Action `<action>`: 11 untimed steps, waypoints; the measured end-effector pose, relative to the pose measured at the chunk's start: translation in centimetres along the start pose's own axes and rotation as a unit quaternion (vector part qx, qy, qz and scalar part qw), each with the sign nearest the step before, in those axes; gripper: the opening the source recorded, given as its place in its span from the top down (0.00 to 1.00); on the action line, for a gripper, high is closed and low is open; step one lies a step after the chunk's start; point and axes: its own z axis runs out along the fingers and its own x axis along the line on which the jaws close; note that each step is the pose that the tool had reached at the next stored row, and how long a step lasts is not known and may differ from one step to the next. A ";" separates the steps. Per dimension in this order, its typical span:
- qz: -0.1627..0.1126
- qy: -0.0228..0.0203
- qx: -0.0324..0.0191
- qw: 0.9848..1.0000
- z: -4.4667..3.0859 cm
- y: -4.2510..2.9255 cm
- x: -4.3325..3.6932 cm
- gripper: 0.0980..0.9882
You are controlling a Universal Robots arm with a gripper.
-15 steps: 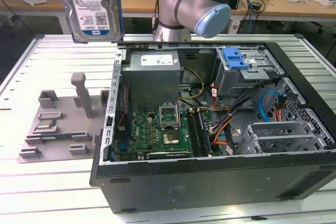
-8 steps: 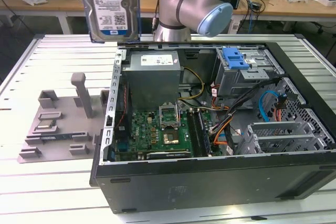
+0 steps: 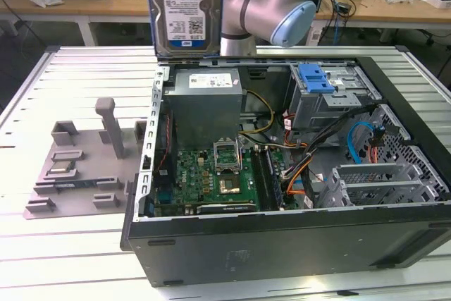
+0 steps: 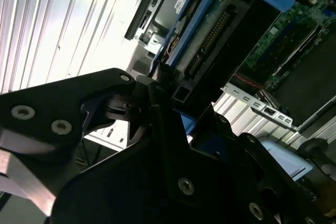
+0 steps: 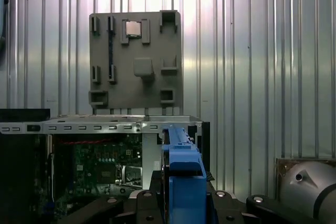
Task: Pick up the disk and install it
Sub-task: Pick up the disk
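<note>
Closest to the lens in the exterior view stands the open computer case (image 3: 282, 244), along the near edge of the ribbed counter (image 3: 84, 68). Above its far wall hangs the disk (image 3: 184, 8), upright and touching nothing below, label toward the camera, just beside the arm (image 3: 275, 5). Inside the case sit a grey power supply (image 3: 208, 103) and a blue caddy (image 3: 315, 77). A grey fixture plate (image 3: 77, 167) lies by the counter's edge at the exterior view's left.

In the second wrist view the tool (image 4: 170, 90) is clamped narrow on the disk's blue-framed end.

In the first wrist view the blue bracket rises edge-on from the tool, in front of the case rim.

Pickup looks done — the disk is lifted clear. Installing is not: no bay holds it yet. Counted: one disk, one tool, one case, one caddy, one supply, one plate.
</note>
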 end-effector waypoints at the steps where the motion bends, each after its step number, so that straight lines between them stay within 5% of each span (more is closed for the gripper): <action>1: 0.000 0.000 0.000 1.000 -0.01 -0.49 0.00 0.70; 11: 0.000 0.000 -0.002 1.000 -0.14 -5.34 0.01 0.70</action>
